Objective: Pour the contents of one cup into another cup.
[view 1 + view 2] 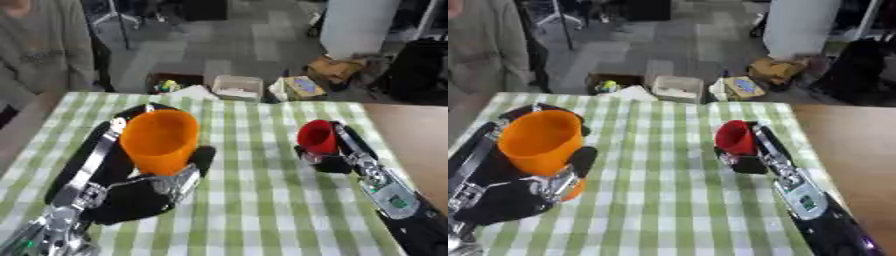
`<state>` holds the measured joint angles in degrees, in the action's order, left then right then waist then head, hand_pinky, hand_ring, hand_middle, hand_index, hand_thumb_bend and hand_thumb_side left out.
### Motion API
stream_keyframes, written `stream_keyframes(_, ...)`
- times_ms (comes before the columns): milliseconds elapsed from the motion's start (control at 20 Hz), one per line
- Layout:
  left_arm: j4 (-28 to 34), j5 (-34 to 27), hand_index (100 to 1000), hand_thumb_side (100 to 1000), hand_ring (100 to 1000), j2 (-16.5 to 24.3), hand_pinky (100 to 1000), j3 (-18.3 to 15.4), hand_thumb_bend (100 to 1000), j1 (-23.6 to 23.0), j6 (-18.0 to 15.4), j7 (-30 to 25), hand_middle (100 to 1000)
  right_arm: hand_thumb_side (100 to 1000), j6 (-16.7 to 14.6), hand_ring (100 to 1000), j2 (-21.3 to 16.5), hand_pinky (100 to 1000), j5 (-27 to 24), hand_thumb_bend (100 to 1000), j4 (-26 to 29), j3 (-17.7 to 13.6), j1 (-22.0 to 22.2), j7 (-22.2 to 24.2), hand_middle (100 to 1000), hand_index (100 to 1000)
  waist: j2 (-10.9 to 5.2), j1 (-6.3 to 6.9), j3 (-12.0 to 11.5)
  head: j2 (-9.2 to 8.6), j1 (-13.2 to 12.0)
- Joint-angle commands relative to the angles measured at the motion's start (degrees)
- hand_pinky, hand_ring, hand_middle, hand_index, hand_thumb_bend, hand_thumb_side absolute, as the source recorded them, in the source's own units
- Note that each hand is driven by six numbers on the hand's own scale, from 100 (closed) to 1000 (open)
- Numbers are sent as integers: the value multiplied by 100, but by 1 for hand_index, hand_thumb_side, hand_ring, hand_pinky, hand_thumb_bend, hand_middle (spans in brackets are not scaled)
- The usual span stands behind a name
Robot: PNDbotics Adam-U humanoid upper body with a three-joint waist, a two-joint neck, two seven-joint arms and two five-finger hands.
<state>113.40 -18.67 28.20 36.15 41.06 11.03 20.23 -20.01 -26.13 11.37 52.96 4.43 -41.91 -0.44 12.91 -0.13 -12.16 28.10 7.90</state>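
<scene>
A large orange cup is held upright above the green checked tablecloth on the left, its mouth facing up and slightly toward me. My left hand is shut on it, fingers and thumb curled round its lower part. On the right, a smaller red cup is tipped with its open mouth toward the left. My right hand is shut on it from below and behind. What is inside either cup is hidden.
The table's bare wooden top shows to the right of the cloth. Beyond the far edge lie boxes and clutter on the floor. A person in grey sits at the far left corner.
</scene>
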Motion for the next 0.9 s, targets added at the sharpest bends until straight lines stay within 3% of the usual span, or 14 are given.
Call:
stream_keyframes(50, 119, -84, 520, 173, 678, 149, 427, -66, 100, 19, -172, -116, 372, 100, -11, 401, -302, 434, 115, 277, -143, -175, -151, -158, 442, 441, -143, 3, -39, -64, 60)
stream_keyframes(550, 119, 43, 517, 184, 683, 168, 423, 143, 100, -439, -617, -440, 370, 100, -34, 402, -495, 438, 86, 267, -163, -274, -276, -262, 441, 442, -187, -74, -126, -110, 134)
stream_keyframes(900, 119, 367, 510, 193, 685, 198, 420, 350, 100, -761, -623, -591, 365, 100, -62, 404, -526, 444, 107, 262, -43, -226, -461, -198, 441, 444, -190, -158, -104, -107, 132)
